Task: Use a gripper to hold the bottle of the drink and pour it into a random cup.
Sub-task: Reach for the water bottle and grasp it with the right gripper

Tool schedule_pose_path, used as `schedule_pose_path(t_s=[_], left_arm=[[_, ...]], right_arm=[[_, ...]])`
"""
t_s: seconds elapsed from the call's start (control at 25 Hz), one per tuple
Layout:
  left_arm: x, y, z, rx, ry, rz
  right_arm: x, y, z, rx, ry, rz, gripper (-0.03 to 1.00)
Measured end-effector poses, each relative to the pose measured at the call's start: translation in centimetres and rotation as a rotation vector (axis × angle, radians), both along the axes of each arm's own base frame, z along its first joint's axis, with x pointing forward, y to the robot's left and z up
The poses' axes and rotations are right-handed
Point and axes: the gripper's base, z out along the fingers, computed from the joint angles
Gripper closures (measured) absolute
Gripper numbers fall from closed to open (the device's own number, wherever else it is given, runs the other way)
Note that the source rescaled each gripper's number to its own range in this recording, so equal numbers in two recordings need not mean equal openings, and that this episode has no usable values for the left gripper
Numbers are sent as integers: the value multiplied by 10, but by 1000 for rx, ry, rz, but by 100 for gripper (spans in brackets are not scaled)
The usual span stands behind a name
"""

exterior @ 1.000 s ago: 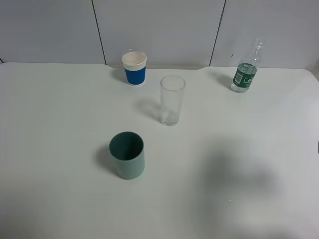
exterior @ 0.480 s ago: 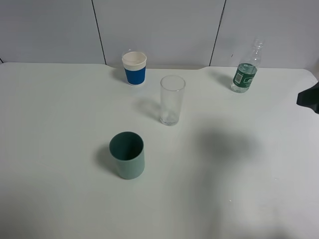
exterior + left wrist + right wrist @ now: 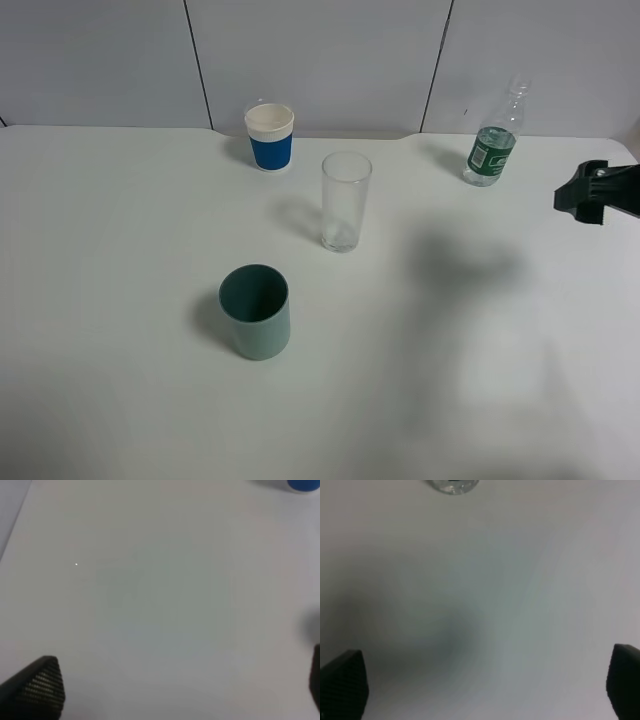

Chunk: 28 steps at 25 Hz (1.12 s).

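Note:
The bottle (image 3: 492, 142), clear with a green label, stands upright at the back right of the table. The cup, a tall clear glass (image 3: 346, 200), stands upright near the middle. My right gripper (image 3: 578, 200) is at the right edge, right of and a little nearer than the bottle, apart from it. In the right wrist view the right gripper (image 3: 482, 685) is open and empty, and a clear round base (image 3: 454, 484), the bottle's, shows at the frame edge. My left gripper (image 3: 175, 690) is open and empty over bare table. It is out of the exterior view.
A blue-and-white paper cup (image 3: 270, 137) stands at the back, left of the glass; its edge shows in the left wrist view (image 3: 304, 484). A teal-green cup (image 3: 256, 310) stands in front of the glass. The white table (image 3: 120, 250) meets a grey wall behind.
My right gripper has come in from the right edge, moving left toward the bottle. Its shadow on the table has shifted with it. The bottle and cups have not moved.

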Motion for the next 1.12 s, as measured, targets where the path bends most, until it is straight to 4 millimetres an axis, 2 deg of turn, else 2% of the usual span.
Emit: schedule_pose_path(t_s=[0.32,0.72,1.0,1.12], left_arm=[[0,0,0,0,0,0],[0,0,0,0,0,0],[0,0,0,0,0,0],[0,0,0,0,0,0]], right_arm=[[25,2,-37,0,78,14,1],[49,6,-38,-62,-144,116,3],[65,9,-56,-62,-202,156,3],[72,10,-73,-54,-198,168,3]])
